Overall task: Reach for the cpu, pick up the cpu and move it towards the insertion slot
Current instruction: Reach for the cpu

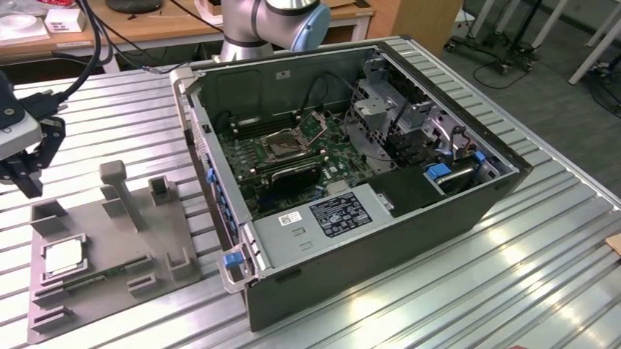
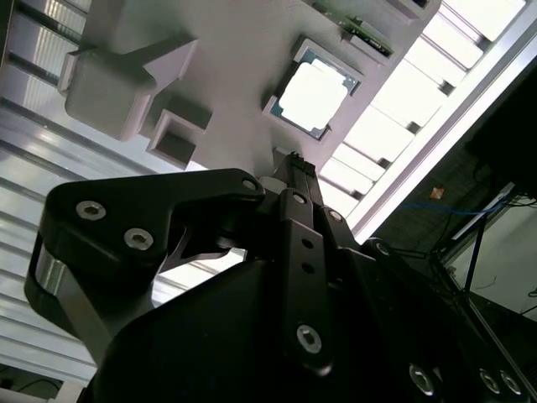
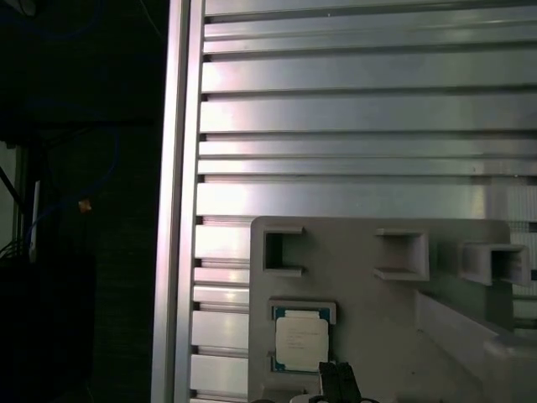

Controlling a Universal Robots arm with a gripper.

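In the exterior view, the claw (image 1: 26, 182) hangs over the slatted counter (image 1: 505, 283) at the exterior view's left, near one grey fixture (image 1: 145, 240). One cpu (image 1: 63, 256) lies flat in the fixture's square recess. One insertion slot (image 1: 286, 144) sits on the green board inside the open computer case (image 1: 408, 240), well apart towards the exterior view's right. The second wrist view adds the claw's fingertips (image 2: 298, 172), drawn together and empty, clear of the cpu. The first wrist view shows those narrow tips close to the cpu's edge.
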